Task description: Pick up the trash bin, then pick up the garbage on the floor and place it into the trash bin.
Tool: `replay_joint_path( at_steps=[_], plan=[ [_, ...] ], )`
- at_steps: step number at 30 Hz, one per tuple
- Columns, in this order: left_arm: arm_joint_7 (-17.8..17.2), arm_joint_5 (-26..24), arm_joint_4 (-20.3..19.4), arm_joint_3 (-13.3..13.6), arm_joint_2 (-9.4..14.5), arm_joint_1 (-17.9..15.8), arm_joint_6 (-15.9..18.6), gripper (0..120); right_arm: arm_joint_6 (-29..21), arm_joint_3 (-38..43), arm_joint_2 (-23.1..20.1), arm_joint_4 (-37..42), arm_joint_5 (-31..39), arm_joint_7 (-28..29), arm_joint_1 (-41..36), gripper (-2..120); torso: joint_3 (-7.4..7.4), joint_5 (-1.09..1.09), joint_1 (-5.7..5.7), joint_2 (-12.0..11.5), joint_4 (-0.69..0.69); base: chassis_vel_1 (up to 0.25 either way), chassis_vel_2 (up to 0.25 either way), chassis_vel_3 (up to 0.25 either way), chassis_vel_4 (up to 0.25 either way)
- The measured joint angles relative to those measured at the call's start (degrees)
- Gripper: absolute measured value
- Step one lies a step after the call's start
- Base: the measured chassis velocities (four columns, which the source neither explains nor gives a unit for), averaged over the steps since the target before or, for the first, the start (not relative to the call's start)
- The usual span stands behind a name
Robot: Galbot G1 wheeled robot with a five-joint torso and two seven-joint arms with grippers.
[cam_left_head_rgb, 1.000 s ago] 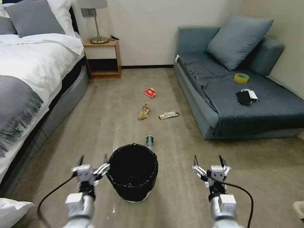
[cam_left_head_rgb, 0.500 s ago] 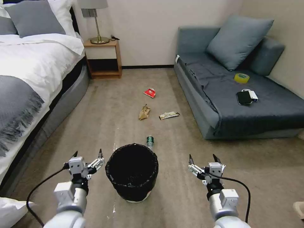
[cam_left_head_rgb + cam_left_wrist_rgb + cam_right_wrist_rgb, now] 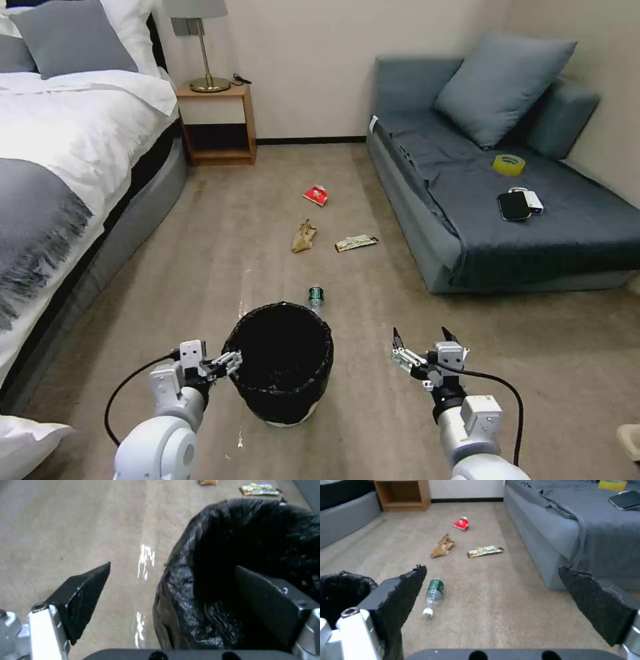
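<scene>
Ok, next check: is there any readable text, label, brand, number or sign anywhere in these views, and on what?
No text reads legibly in any view.
Bottle: green label, print too small to read.
Gold-yellow wrapper: printed markings, blurred.
Red-and-white packet: printed, unreadable.
Brown paper bag: no print visible.
Trash bin: plain black liner, no label.
Yellow tape roll and black phone on the sofa: no legible marking.

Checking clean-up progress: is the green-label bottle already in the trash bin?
No, the bottle lies on the carpet outside the trash bin, beside the right tool.
</scene>
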Motion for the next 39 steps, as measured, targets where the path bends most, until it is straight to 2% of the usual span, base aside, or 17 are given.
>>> replay_joint_path(
  at_steps=[6,8,10,14,15,18,19,21,23,26,28,35,39],
  plan=[
    [-0.5,-0.7,0.6,-0.7,-0.8,-0.4,1.3,90,0.0,-1.3,-1.1,-1.5,0.9,0.4,2.1,100,0.0,0.01,0.0,0.0,0.02,0.0,0.0,0.0,0.0],
    [-0.7,-1.5,1.3,-0.5,-0.9,-1.1,1.8,79,0.1,-1.6,-1.1,-1.9,1.1,0.7,2.5,100,0.0,0.01,0.0,0.0,0.01,0.0,0.0,0.0,0.0],
    [-0.7,-1.7,1.7,-0.4,-0.9,-1.5,1.9,75,0.1,-1.6,-1.1,-2.0,1.2,0.7,2.7,100,0.0,0.0,0.0,0.0,0.0,0.0,0.0,0.0,0.0],
    [-0.6,-2.7,3.8,-0.1,-0.9,-3.0,2.3,57,0.1,-1.7,-1.0,-2.6,1.7,1.1,3.5,100,0.0,0.0,0.0,0.0,0.0,0.0,0.0,0.0,0.0],
    [-0.6,-2.7,3.8,-0.1,-0.9,-3.0,2.3,57,0.1,-1.7,-1.0,-2.6,1.7,1.1,3.5,100,0.0,0.0,0.0,0.0,0.0,0.0,0.0,0.0,0.0],
    [-0.3,-3.4,4.9,0.1,-0.8,-3.8,2.6,44,-0.1,-1.8,-0.9,-3.1,1.9,1.5,4.1,100,0.0,0.01,0.0,0.0,0.01,0.0,0.0,0.0,0.0],
    [-0.2,-3.8,5.3,0.2,-0.7,-4.0,2.6,39,-0.1,-1.8,-0.9,-3.2,2.0,1.6,4.2,100,0.0,0.01,0.0,0.0,0.01,0.0,0.0,0.0,0.0],
    [-0.2,-3.9,5.4,0.3,-0.7,-4.1,2.6,36,-0.2,-1.8,-0.8,-3.3,2.0,1.6,4.2,100,0.0,0.01,0.0,0.0,0.0,0.0,0.0,0.0,0.0],
    [0.0,-4.2,6.1,0.6,-0.6,-4.3,2.6,24,-0.2,-1.8,-0.6,-3.6,2.1,1.8,4.3,100,0.0,0.01,0.0,0.0,0.01,0.0,0.0,0.0,0.0],
    [0.2,-4.4,6.5,0.8,-0.6,-4.5,2.6,17,-0.2,-1.9,-0.4,-3.7,2.1,1.8,4.2,100,0.0,0.01,0.0,0.0,0.0,0.0,0.0,0.0,0.0],
    [0.4,-4.4,6.9,0.9,-0.5,-4.6,2.5,7,-0.2,-1.9,-0.3,-3.7,2.1,1.9,4.2,100,0.0,0.01,0.0,0.0,0.0,0.0,0.0,0.0,0.0],
    [0.6,-4.7,6.6,0.9,-0.4,-4.5,2.2,4,-0.2,-1.6,-0.3,-3.7,2.1,2.1,4.1,100,0.0,-0.01,0.0,0.0,0.0,0.0,0.0,0.0,0.0],
    [1.7,-2.7,5.9,0.2,-0.5,-3.4,0.6,4,-0.2,-1.6,-0.2,-3.5,2.1,2.2,4.0,100,0.0,0.0,0.0,0.0,0.0,0.0,0.0,0.0,0.0]
  ],
)
